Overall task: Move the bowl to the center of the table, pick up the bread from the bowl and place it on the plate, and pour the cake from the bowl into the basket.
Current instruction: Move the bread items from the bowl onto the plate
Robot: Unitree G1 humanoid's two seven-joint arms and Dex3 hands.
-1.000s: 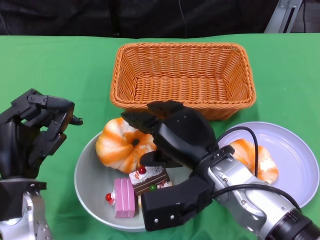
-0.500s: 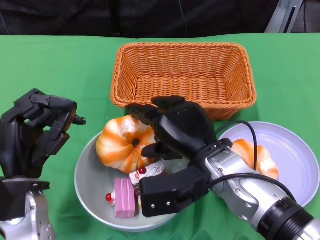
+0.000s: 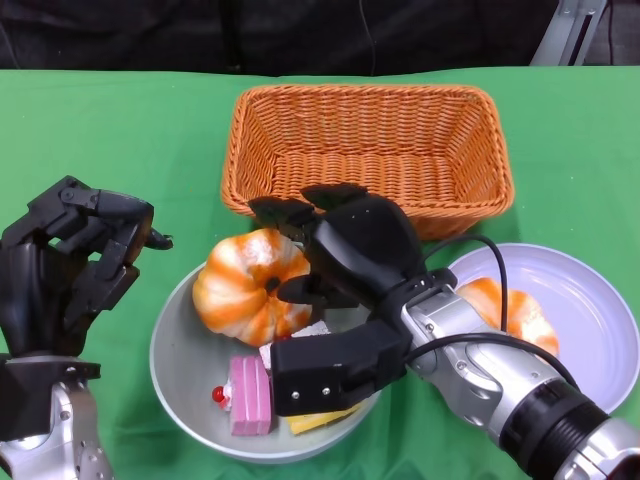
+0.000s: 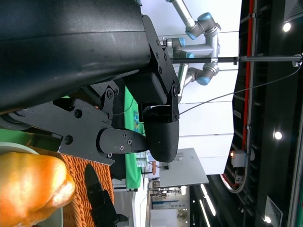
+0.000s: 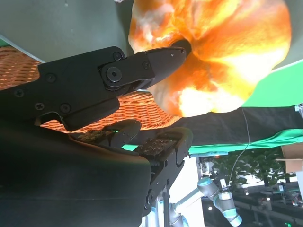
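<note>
Reaching into the bowl [image 3: 175, 375], the right hand [image 3: 345, 250] is spreading its fingers [image 5: 156, 59], grasping nothing yet, around the bread [image 3: 250, 285]; closing should follow only once both sides are touching. The left hand [image 3: 70, 265] is hanging curled, holding nothing.

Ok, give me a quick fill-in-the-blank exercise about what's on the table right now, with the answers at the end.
1. The right hand reaches over the orange bread lying in the grey ____.
2. One bread already lies on the white ____.
3. The wicker basket at the far side of the green table holds ____.
4. The pink cake lies in the bowl, on the side nearer the robot's ____ hand.

Answers: bowl; plate; nothing; left
</note>
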